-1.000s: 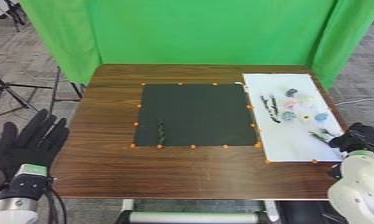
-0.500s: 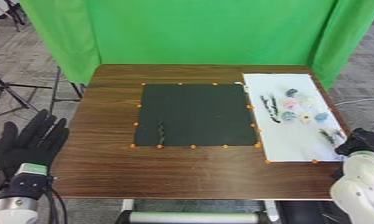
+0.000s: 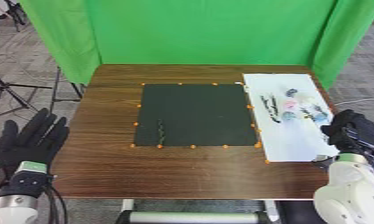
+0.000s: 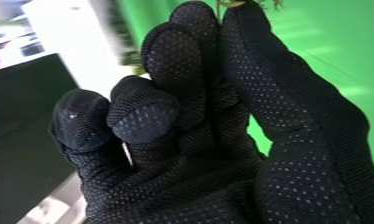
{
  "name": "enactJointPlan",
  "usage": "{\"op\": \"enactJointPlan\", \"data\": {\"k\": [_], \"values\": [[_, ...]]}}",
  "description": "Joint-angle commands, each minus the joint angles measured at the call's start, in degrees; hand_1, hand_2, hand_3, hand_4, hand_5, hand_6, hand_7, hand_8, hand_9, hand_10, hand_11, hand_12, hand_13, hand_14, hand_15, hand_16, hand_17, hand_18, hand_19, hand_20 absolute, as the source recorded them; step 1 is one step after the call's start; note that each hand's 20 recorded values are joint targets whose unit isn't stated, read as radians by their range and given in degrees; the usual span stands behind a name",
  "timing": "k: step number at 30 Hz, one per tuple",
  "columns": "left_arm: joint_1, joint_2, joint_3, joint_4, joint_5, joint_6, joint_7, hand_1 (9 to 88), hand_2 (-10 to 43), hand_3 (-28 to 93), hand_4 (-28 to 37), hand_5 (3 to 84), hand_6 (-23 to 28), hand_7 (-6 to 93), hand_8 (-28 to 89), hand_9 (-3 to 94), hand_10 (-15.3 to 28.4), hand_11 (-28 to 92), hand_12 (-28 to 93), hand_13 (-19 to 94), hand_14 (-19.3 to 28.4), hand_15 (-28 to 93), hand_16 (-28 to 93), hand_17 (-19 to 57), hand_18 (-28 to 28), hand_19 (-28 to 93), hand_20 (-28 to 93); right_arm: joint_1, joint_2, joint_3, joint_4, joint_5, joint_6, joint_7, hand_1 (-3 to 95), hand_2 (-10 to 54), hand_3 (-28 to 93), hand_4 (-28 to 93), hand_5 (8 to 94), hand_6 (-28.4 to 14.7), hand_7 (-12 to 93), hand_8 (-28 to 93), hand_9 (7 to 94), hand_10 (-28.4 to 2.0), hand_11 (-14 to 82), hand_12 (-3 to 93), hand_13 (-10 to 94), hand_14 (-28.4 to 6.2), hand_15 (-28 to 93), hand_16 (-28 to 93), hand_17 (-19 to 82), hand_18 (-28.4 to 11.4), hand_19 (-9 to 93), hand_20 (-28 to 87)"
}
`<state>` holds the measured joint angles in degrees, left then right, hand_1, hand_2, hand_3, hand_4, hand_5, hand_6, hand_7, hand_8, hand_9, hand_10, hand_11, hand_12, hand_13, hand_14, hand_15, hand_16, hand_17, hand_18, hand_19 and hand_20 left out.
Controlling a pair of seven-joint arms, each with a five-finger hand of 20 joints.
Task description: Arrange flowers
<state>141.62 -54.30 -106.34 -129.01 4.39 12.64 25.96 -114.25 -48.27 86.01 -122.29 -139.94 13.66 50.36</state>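
Behind the bench (image 3: 108,170) there hangs a green curtain (image 3: 201,37), and the floor (image 3: 15,65) around is of grey carpet. At the left of the bench stand thin black tripod legs (image 3: 25,100). The bench is of brown wood, and on it lies a black mat (image 3: 197,115), with small orange markers (image 3: 193,146) along its edges. On the mat, in the near left part, is one dark green stem (image 3: 161,132), lying almost straight from near to far.

To the right of the mat lies a white board (image 3: 294,145). It bears the flower pieces: two long dark stems (image 3: 270,107) side by side at its left part, a dark flower (image 3: 291,92) farthest off, a pink flower (image 3: 290,104) nearer, then a blue flower (image 3: 288,115), and another blue flower (image 3: 320,117) at the right side.

The right hand (image 3: 350,132) is at the right side of the white board, near the second blue flower. Its thumb and a fingertip (image 4: 194,17) are together, and they pinch a thin green sprig (image 4: 231,4); the other fingers are bent toward the palm.

The left hand (image 3: 28,140) is just beside the left edge of the bench, with its fingers straight and apart, and holds nothing.
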Motion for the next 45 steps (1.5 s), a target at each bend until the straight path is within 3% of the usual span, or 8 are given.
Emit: {"op": "enactJointPlan", "data": {"k": [1, 9, 11, 17, 19, 25, 31, 45], "values": [[0.05, -0.02, -1.15, -0.04, -0.15, 0.62, -0.96, 28.8, 10.0, 72, -28.3, 39.2, 7.4, 18.3, -10, 34.2, 14.7, 21, 11, 25, 14.1, 35, -10, -1.1, 7.8, 27, 6, 15.19, -2.09, -14.71, 0.84, 7.13, 0.51, -7.51, 51.8, -4.6, 74, -28, 69.1, -3.4, 48, 19, 77.1, -12.6, 47.6, 45.7, 73, -12.0, 73, 44, 47, -23.8, 93, 49], [-2.36, 1.0, -0.91, 0.58, -1.04, 0.55, -0.72, 28.8, 10.1, 71, -28.3, 39.3, 7.4, 18.3, -10, 34.2, 14.7, 21, 11, 25, 14.1, 35, -10, -1.1, 7.7, 27, 6, 27.96, -10.23, -27.35, 4.11, 11.59, -9.0, -8.73, 48.1, -3.7, 75, -22, 67.4, -2.9, 52, 21, 77.3, -13.0, 49.7, 44.9, 73, -11.8, 74, 44, 48, -23.3, 93, 50], [-3.58, 1.39, -0.52, 0.97, -0.31, 1.03, -0.94, 28.8, 10.1, 71, -28.3, 39.4, 7.4, 18.3, -10, 34.2, 14.8, 21, 10, 24, 14.1, 35, -10, -1.1, 7.8, 27, 6, 29.69, -11.95, -29.25, 5.36, 12.23, -10.59, -9.17, 47.7, -3.1, 74, -22, 66.7, -2.6, 54, 21, 77.0, -13.3, 51.9, 43.8, 74, -11.8, 74, 44, 49, -23.3, 93, 51], [-5.3, 1.52, 0.7, 1.8, -0.45, -0.24, -1.56, 28.7, 10.1, 72, -28.3, 39.3, 7.4, 18.4, -10, 34.1, 14.8, 21, 11, 24, 14.1, 35, -10, -1.1, 7.8, 27, 6, 35.18, -16.53, -36.1, 11.67, 7.6, -16.2, -8.41, 47.3, -2.7, 73, -21, 65.9, -2.6, 56, 20, 76.8, -13.7, 54.0, 42.3, 74, -11.9, 74, 44, 49, -23.3, 93, 52], [-5.1, 1.62, 0.87, 1.62, -1.58, 0.23, -1.3, 28.7, 10.0, 72, -28.3, 39.3, 7.4, 18.3, -10, 34.1, 14.8, 21, 11, 24, 14.1, 35, -10, -1.1, 7.8, 27, 6, 35.76, -17.81, -37.74, 13.34, 4.79, -18.86, -8.78, 47.3, -3.0, 74, -21, 66.0, -2.6, 56, 20, 76.8, -13.7, 54.2, 42.2, 74, -11.9, 74, 44, 49, -23.3, 93, 52], [-4.71, 1.54, 0.88, 1.26, -1.5, 0.37, -1.36, 28.6, 9.6, 72, -28.3, 39.2, 7.4, 18.1, -10, 33.9, 14.8, 20, 11, 24, 14.1, 34, -10, -1.2, 7.9, 27, 6, 35.94, -20.48, -40.02, 16.08, 2.02, -24.72, -6.75, 47.9, -3.7, 74, -20, 66.7, -2.9, 56, 20, 77.1, -13.9, 54.1, 42.4, 74, -12.4, 74, 44, 50, -24.1, 93, 52], [-4.33, 1.56, 0.62, 1.11, -1.5, 0.74, -1.26, 28.6, 9.5, 72, -28.3, 39.1, 7.4, 18.1, -10, 34.0, 14.7, 20, 11, 24, 14.0, 34, -10, -1.2, 7.9, 27, 6, 34.82, -21.3, -40.86, 16.67, 2.1, -27.2, -4.61, 48.3, -4.2, 73, -20, 67.8, -3.2, 54, 20, 77.4, -14.0, 53.5, 42.7, 75, -12.8, 74, 44, 50, -24.8, 93, 52], [-6.82, 1.78, 2.82, 2.07, -0.19, 1.18, -4.61, 28.7, 9.5, 72, -28.3, 39.3, 7.4, 18.1, -10, 34.0, 14.7, 20, 11, 24, 14.1, 34, -10, -1.4, 8.0, 27, 6, 33.44, -24.04, -40.8, 16.29, 2.76, -23.1, -6.58, 49.0, -5.6, 73, -20, 69.2, -3.2, 52, 20, 78.7, -14.2, 51.8, 42.5, 76, -12.3, 73, 44, 51, -24.9, 93, 52]]}}
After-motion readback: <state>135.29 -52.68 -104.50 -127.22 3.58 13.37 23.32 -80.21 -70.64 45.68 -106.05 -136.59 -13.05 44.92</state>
